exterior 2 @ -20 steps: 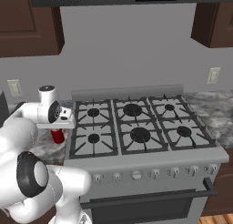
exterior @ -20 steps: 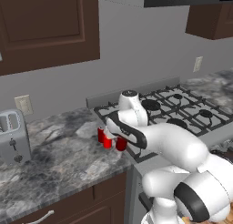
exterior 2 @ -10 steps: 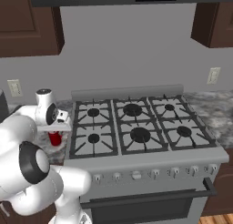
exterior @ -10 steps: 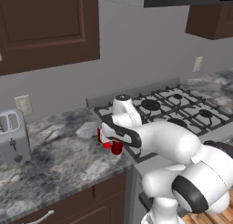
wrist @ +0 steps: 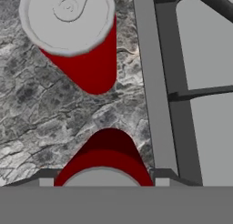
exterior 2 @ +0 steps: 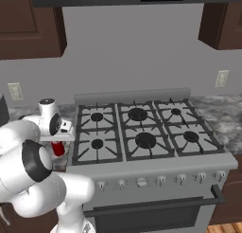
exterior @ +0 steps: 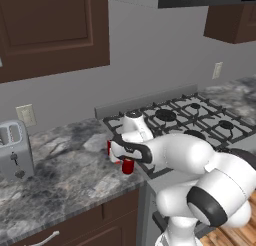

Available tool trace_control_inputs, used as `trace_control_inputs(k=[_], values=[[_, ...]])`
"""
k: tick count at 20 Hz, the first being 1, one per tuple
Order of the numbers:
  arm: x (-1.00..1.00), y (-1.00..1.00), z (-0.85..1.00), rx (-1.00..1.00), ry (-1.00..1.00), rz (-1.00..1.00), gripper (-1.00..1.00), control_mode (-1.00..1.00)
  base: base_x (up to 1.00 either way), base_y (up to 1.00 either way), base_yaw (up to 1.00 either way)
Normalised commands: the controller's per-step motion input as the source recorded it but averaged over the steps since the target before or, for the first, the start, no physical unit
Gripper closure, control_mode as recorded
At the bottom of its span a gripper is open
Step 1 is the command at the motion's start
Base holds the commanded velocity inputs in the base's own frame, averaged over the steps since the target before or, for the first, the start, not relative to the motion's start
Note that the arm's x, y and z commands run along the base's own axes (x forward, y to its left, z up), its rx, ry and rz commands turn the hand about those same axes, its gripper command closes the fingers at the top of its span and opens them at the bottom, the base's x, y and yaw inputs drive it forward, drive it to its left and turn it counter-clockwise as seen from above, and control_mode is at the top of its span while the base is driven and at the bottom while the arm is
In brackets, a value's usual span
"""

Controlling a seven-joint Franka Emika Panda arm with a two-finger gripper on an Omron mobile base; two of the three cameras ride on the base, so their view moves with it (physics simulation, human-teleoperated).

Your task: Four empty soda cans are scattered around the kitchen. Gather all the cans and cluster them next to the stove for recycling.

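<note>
My gripper is shut on a red soda can, whose silvery top shows between the two dark tips. It hangs low over the grey stone counter, just left of the stove. In the left base view the held can sits under the white hand. A second soda can stands upright on the counter just beyond it, also close to the stove's left edge; it shows as a red patch behind the hand. From the right, the held can shows left of the stove.
A silver toaster stands at the far left of the counter. Dark cabinets hang above and a hood runs over the stove. More grey counter lies right of the stove. Black grates cover the burners.
The hand has moved down and a little left with the can in it, closer to the counter beside the standing can. The base views have not shifted.
</note>
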Motion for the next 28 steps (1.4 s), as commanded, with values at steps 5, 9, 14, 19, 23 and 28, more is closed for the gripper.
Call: trace_control_inputs(k=[5,9,14,19,23,28], values=[[0.0,0.0,-0.28,0.0,0.0,0.0,1.0,-1.0,0.0,0.0,0.0],[0.0,0.0,0.0,0.0,0.0,0.0,1.0,-1.0,0.0,0.0,0.0],[0.0,0.0,0.0,0.0,0.0,0.0,-1.0,-1.0,0.0,0.0,0.0],[-0.01,0.0,0.14,0.0,0.01,0.0,-1.0,-1.0,0.0,0.0,0.0],[-0.05,0.0,0.61,0.0,0.0,0.0,-1.0,-1.0,0.0,0.0,0.0],[-0.59,0.0,0.43,0.0,0.0,0.0,-1.0,-1.0,0.0,0.0,0.0]])
